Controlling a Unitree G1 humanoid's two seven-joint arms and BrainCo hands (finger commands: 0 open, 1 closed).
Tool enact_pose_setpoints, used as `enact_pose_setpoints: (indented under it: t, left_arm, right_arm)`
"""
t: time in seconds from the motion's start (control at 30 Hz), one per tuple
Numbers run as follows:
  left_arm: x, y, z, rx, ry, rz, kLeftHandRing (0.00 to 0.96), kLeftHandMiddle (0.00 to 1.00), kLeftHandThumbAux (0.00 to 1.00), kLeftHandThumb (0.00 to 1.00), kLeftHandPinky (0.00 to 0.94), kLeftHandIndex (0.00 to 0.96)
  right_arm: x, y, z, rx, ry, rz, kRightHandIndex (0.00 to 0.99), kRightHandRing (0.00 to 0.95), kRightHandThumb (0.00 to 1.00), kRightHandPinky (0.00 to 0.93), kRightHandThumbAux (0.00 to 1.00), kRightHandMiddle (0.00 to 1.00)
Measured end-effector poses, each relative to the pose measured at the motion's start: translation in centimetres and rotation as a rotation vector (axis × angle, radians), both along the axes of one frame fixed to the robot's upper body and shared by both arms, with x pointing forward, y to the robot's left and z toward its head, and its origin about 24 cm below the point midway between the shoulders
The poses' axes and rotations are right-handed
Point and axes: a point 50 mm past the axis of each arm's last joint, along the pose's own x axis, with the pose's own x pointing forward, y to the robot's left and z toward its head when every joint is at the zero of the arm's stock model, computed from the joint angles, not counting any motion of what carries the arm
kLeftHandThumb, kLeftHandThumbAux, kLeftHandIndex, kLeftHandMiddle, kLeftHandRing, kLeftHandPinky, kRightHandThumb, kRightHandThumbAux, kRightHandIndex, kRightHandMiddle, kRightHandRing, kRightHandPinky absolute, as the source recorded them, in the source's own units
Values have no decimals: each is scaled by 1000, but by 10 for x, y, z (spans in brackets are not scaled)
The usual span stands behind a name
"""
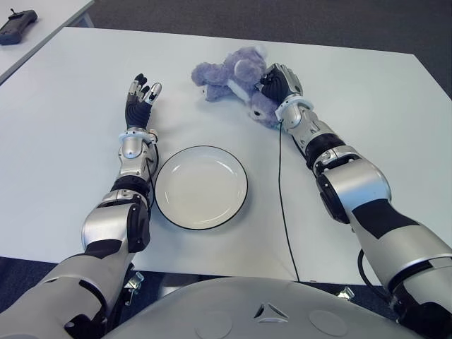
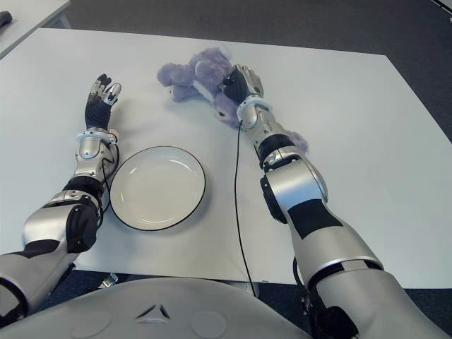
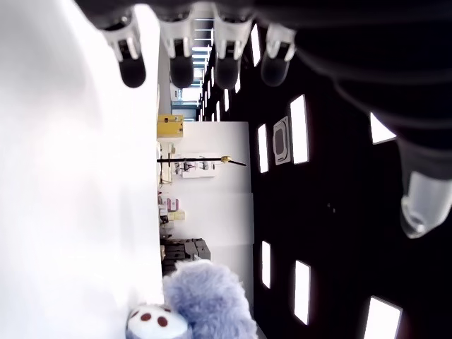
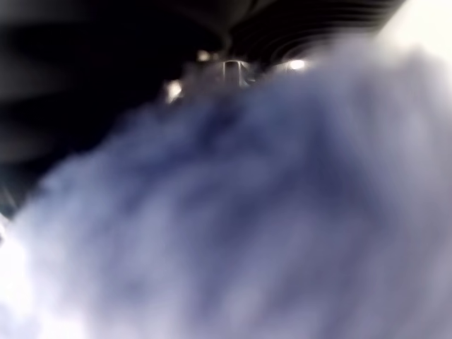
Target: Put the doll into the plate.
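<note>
Right hand (image 1: 277, 83) gripping doll (image 1: 229, 76) near surface (image 1: 63, 106) far edge; left hand (image 1: 140, 97) hovering open beside plate (image 1: 200, 186).

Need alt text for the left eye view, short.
The right hand is on a purple plush doll at the far side of a white table, seemingly gripping it. An empty white plate sits nearer the robot, between its arms. The left hand shows left of the doll, fingers open, holding nothing.
</note>
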Motion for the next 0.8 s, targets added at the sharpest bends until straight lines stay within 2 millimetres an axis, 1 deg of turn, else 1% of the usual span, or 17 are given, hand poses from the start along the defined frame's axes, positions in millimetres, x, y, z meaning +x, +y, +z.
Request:
enact_pose_setpoints:
  t: [0.07, 0.17, 0.37, 0.57, 0.8]
  left_arm:
    - [0, 0, 0, 0, 0, 0, 24, 75, 470, 0, 0, 34]
    - [0, 0, 0, 0, -1, 0, 23, 74, 470, 0, 0, 35]
    - [0, 0, 0, -1, -2, -1, 26, 76, 473, 0, 0, 40]
    - [0, 0, 0, -1, -2, -1, 23, 75, 471, 0, 0, 40]
    - [0, -1, 0, -1, -5, -1, 24, 76, 470, 0, 0, 40]
  right_arm:
    - [0, -1, 0, 10, -1, 10, 757, 850, 462, 844, 648, 858]
    - [-1, -3, 0, 24, -2, 28, 753, 854, 476, 853, 661, 860]
    - [-6, -6, -2, 74, -25, 81, 758, 862, 454, 880, 668, 865]
    - [-13, -11, -6, 113, -58, 139, 751, 866, 446, 882, 668, 866]
    - [-25, -21, -14, 163, -99, 209, 750, 867, 417, 869, 670, 865]
